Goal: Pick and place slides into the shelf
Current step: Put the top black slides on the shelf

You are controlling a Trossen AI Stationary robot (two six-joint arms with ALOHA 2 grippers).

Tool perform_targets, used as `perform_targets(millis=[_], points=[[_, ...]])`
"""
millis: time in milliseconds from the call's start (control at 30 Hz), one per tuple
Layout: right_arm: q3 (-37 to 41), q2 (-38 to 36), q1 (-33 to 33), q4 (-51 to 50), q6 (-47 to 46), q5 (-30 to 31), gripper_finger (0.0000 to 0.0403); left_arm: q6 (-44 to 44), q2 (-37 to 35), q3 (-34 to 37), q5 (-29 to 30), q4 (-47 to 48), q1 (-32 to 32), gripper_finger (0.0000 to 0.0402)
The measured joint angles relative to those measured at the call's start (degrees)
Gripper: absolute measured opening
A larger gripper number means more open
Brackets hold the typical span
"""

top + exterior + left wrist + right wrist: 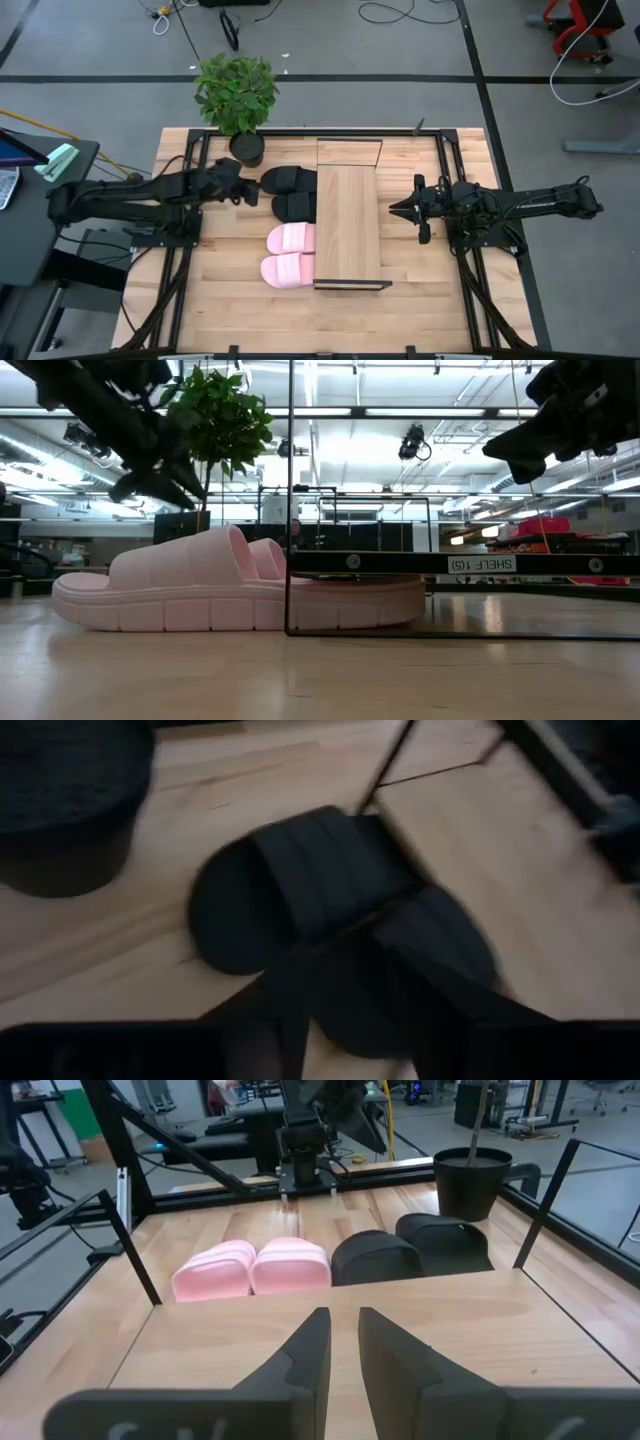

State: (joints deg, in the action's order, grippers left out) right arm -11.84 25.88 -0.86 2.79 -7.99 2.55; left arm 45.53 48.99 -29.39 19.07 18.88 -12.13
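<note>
The large light-wood tabletop point(240, 310) carries a long narrow light-wood shelf board on a thin black metal frame point(347, 225), standing near its middle. Just beside the shelf lie four slide sandals in a row: two black ones point(291, 193) and two light pink ones point(289, 254), heels under the shelf edge. A green plant in a black pot point(245, 147) stands near the black sandals.

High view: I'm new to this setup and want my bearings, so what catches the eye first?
Four slides lie in a row against the long shelf: two black slides nearer the potted plant, two pink slides beyond them. The left gripper hovers at the black pair; the right gripper waits across the shelf.
</note>
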Motion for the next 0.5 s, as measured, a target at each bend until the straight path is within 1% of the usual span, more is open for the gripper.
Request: perform_targets(millis=[133,233,333,400,500], points=[[0.0,1.4,0.0,0.0,-0.1,0.0,0.0062,-0.1,5.3,0.0,0.9,-4.0,-1.9,0.0180],[0.0,2.6,0.0,0.0,-1.0,0.0,0.0062,0.4,8.6,0.0,0.8,-6.6,-2.5,0.0197],[0.0,3.6,0.0,0.0,-1.1,0.0,0.0062,1.3,10.8,0.0,0.6,-8.7,-2.4,0.0205],[0.0,4.1,0.0,-0.1,-1.0,0.0,0.0062,2.1,11.8,0.0,-1.1,-9.0,-2.1,0.0205],[0.0,4.6,0.0,-0.1,-1.0,0.0,0.0062,0.5,12.9,0.0,-3.9,-10.7,-2.6,0.0200]])
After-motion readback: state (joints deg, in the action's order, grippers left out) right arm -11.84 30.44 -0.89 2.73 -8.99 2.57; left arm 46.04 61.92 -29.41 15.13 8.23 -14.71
